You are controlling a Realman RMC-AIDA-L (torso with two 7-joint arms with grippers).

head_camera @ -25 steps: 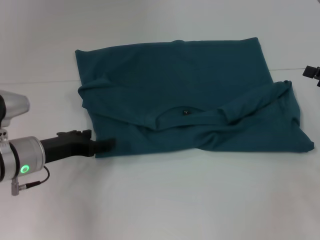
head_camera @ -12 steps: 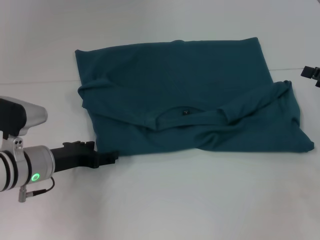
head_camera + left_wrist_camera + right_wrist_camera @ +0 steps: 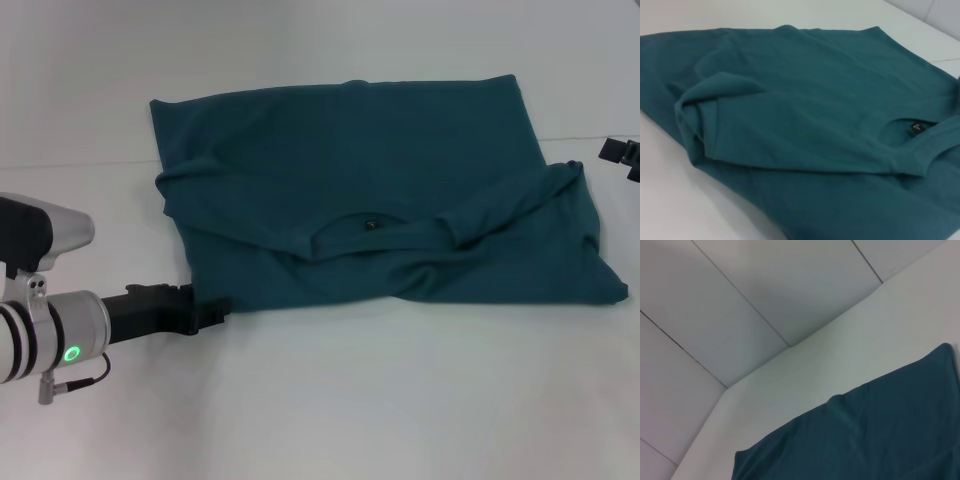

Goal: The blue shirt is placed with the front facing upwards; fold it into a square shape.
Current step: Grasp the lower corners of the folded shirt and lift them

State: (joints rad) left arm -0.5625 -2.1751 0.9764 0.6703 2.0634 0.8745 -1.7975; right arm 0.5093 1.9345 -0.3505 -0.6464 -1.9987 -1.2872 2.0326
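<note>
The blue shirt [image 3: 370, 200] lies on the white table [image 3: 400, 400], its near part folded up over the middle and both sleeves tucked in. The folds are wrinkled, and the small dark neck label [image 3: 370, 225] shows at the collar. My left gripper [image 3: 218, 309] sits low on the table at the shirt's near-left corner, just touching its edge. In the left wrist view the shirt [image 3: 815, 125] fills the picture, with the label [image 3: 916, 128] in sight. My right gripper [image 3: 620, 152] barely shows at the right edge, beside the shirt's right side. The right wrist view catches the shirt [image 3: 880, 440] edge.
White table surface surrounds the shirt, with a broad stretch along the near side. A pale panelled wall [image 3: 765, 300] rises behind the table's far edge.
My left gripper has stayed at the shirt's near-left corner, only dropping slightly lower. The shirt has not moved. The right gripper has barely shifted.
</note>
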